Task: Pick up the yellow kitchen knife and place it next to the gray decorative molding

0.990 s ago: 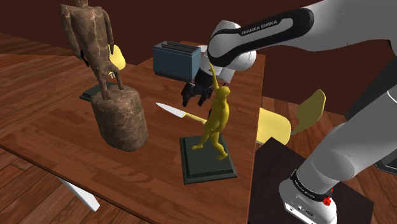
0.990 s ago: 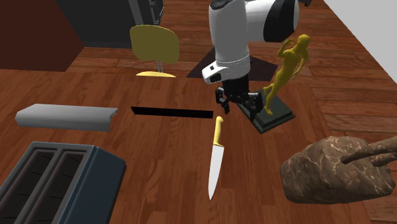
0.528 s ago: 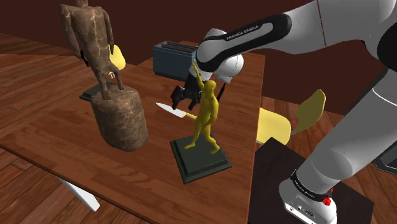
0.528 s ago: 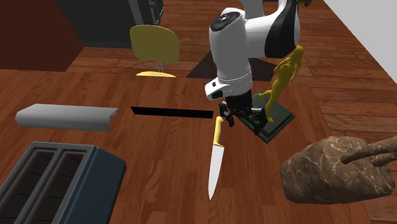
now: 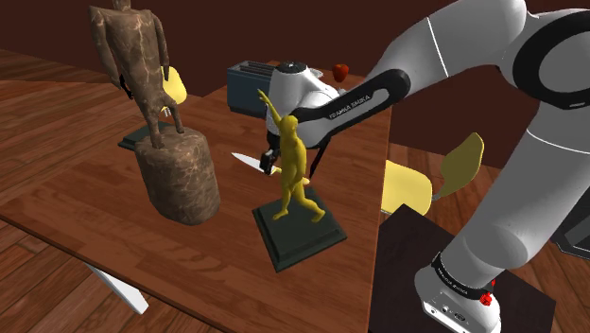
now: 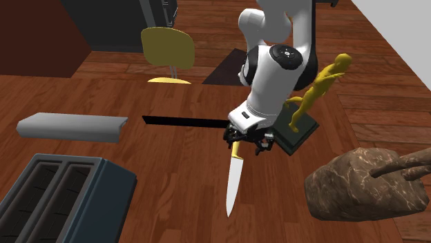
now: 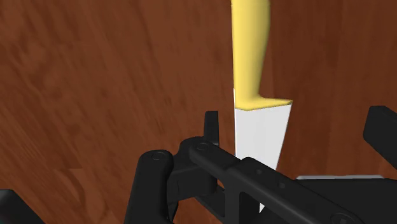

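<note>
Wooden tabletop point(image 6: 159, 166): the gray molding point(image 6: 72, 128) lies left, well apart from the yellow-handled knife point(image 6: 234, 176). The gripper point(image 6: 248, 143) has dropped, fingers spread astride the knife, unclosed. The yellow figurine point(image 6: 319, 90) got nudged; grasping seems next.

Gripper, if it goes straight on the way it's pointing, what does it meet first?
Probably the knife, near where its yellow handle joins the blade, lying flat on the table; depth is hard to judge.
</note>
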